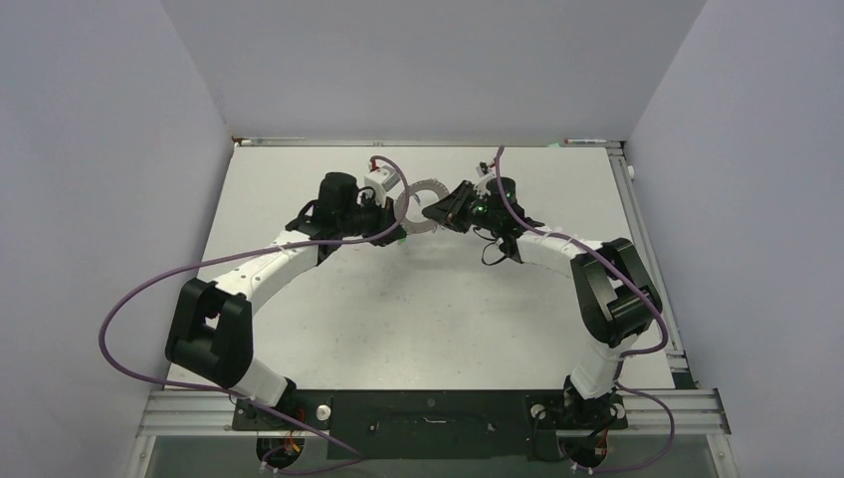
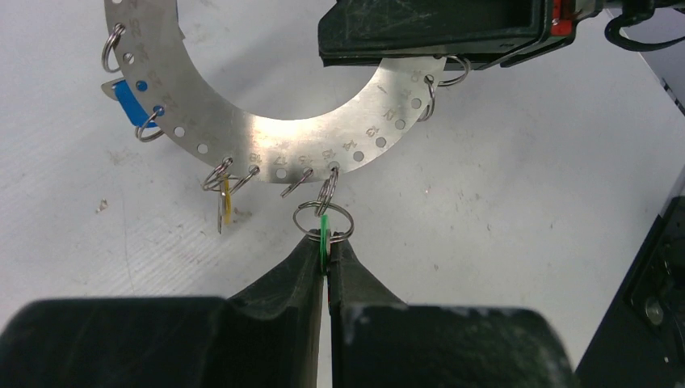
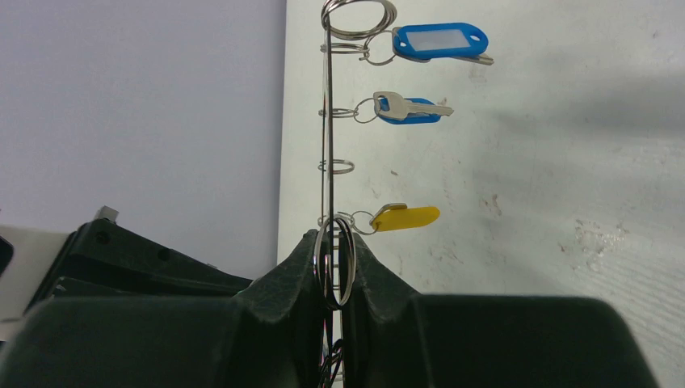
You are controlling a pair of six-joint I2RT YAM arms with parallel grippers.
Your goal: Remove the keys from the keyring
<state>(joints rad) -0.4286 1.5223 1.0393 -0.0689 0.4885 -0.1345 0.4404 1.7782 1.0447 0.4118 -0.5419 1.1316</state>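
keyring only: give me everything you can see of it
The keyring is a wide, flat, sheet-thin ring of silver-grey metal with punched holes and stamped numbers along its outer edge. Small split rings hang from several holes, carrying a blue tag, a yellow tag and a green tag. The right gripper clamps its band, jaws shut on it. The left gripper pinches the green tag, not the ring itself.
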